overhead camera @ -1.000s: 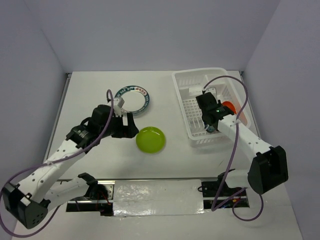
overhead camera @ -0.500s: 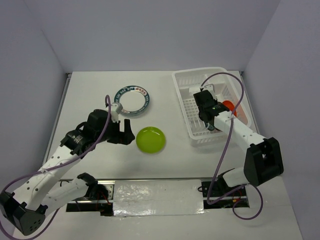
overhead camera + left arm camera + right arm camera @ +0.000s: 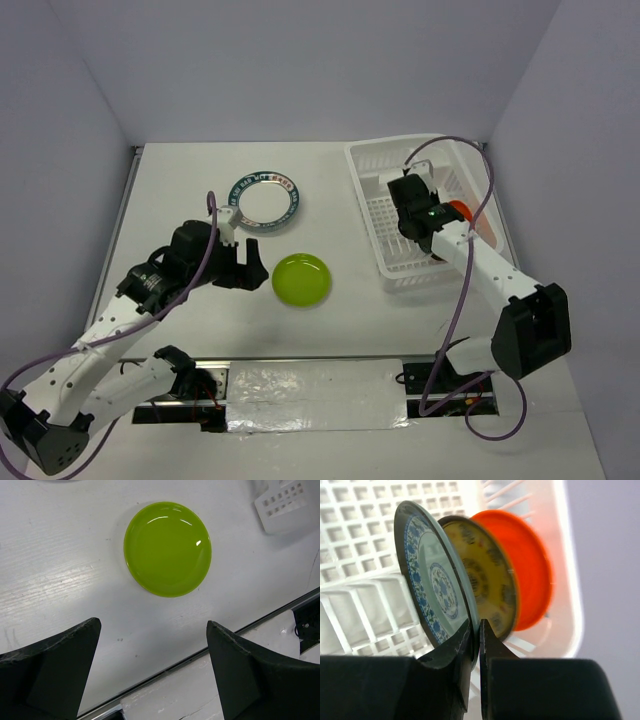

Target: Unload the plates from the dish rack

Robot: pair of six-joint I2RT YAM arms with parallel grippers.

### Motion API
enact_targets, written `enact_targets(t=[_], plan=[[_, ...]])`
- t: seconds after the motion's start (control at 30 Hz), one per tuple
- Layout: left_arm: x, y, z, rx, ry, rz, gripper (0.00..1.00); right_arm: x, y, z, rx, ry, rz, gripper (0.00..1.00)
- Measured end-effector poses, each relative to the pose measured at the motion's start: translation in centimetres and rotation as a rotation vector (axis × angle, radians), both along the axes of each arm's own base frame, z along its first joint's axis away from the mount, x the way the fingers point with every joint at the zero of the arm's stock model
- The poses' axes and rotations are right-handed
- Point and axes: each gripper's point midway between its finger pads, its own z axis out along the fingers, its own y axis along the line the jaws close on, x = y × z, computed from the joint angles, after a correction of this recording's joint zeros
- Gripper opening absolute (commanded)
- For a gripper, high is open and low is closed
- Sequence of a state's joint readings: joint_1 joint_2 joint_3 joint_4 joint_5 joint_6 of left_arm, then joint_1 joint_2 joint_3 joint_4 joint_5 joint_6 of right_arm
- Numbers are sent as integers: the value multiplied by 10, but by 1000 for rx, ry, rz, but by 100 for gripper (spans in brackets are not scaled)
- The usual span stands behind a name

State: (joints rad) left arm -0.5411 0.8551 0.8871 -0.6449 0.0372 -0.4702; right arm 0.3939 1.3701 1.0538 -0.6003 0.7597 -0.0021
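The white dish rack (image 3: 372, 162) stands at the back right and fills the right wrist view (image 3: 365, 610). In it stand a blue-patterned white plate (image 3: 434, 575), a yellow patterned plate (image 3: 487, 587) and an orange-red plate (image 3: 532, 582) (image 3: 459, 212). My right gripper (image 3: 479, 630) (image 3: 425, 228) is shut on the rim of the blue-patterned plate. The lime green plate (image 3: 302, 279) (image 3: 167, 547) lies flat on the table. The teal-rimmed plate (image 3: 265, 200) lies behind it. My left gripper (image 3: 152, 630) (image 3: 253, 262) is open and empty, just left of the green plate.
The table's front edge with a metal rail (image 3: 310, 360) runs near the arm bases. A corner of the rack (image 3: 282, 502) shows in the left wrist view. Walls close in the table on three sides.
My left gripper has barely moved. My right gripper has shifted slightly within the rack.
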Motion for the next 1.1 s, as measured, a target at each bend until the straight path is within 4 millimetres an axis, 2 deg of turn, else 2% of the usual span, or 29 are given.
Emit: enact_targets(t=[0.2, 0.27, 0.33, 0.4, 0.47, 0.53, 0.63, 0.77, 0.83, 0.87, 0.97, 1.0, 1.03, 1.1], plan=[[0, 3, 4, -4, -14, 14, 100, 1, -7, 57, -40, -129, -55, 0], [-1, 3, 6, -11, -21, 17, 100, -3, -3, 76, -49, -168, -55, 0], [0, 1, 11, -28, -30, 19, 100, -8, 10, 91, -31, -195, -19, 0], [2, -4, 22, -68, -53, 15, 99, -13, 35, 104, 24, -225, 62, 0], [4, -13, 40, -131, -103, -8, 100, -22, 69, 111, 142, -238, 196, 0], [6, -21, 60, -203, -160, -30, 100, -36, 107, 116, 310, -228, 360, 0], [10, -33, 86, -291, -237, -61, 99, -58, 151, 123, 560, -234, 550, 0], [20, -46, 97, -326, -247, -92, 99, -96, 203, 123, 850, -184, 774, 0], [25, -53, 96, -339, -231, -100, 95, -110, 226, 124, 943, -141, 854, 0], [28, -56, 92, -337, -215, -100, 91, -116, 237, 124, 982, -119, 888, 0], [33, -60, 77, -323, -166, -96, 67, -128, 259, 121, 1067, -79, 950, 0], [32, -61, 76, -324, -155, -95, 38, -130, 261, 117, 1085, -67, 950, 0], [31, -62, 76, -336, -145, -95, 20, -130, 262, 115, 1097, -61, 944, 0], [25, -67, 79, -345, -148, -136, 0, -123, 260, 107, 1092, -60, 904, 25]])
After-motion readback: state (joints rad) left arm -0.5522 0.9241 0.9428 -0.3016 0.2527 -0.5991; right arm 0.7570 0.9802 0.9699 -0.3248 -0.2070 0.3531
